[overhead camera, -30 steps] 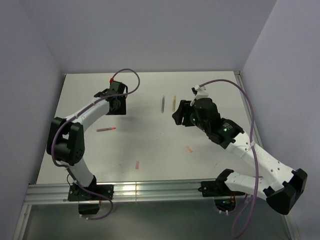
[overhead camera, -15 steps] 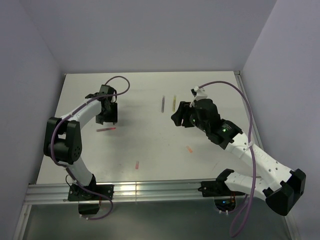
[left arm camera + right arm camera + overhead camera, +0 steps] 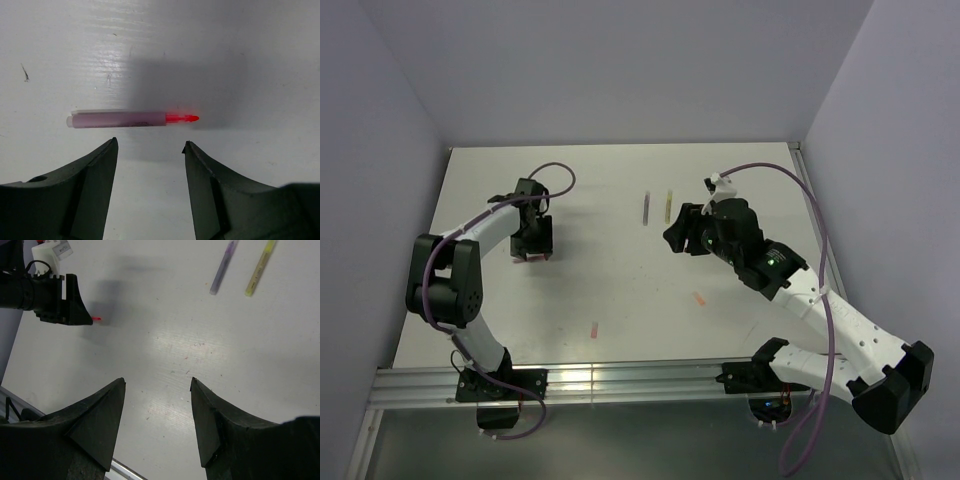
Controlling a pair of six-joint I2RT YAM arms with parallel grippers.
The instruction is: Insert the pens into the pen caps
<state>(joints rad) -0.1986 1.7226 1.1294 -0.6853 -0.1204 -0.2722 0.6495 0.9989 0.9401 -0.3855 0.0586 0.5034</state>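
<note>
Swinging down from further back on the bench (image 3: 620,290), the left arm (image 3: 490,225) has come to hang right over the pink-red pen (image 3: 130,119), which a moment ago lay in the open, clear of it. From above, the pen is now almost hidden under the wrist. The left wrist view shows it lying flat on the bench, red tip out to one side, crosswise just ahead of the left fingers (image 3: 85,185). These stand moderately wide, their gap in line with the barrel's tip end, holding nothing and not yet touching the pen. The right arm has barely stirred. The right fingers (image 3: 95,420) are also spread and empty, well apart from the pink-red pen, hovering beside the grey-purple pen (image 3: 646,208) and yellow pen (image 3: 667,206), which lie side by side. A pink cap (image 3: 594,329) lies nearer the arm bases than the pink-red pen, and an orange cap (image 3: 699,298) lies further off toward the right arm. For the task, this looks like the approach to a first pick: the left side must still turn and move forward to close on the pen, and no pen is capped yet. A barrel this thin could roll if the fingers land off centre.
</note>
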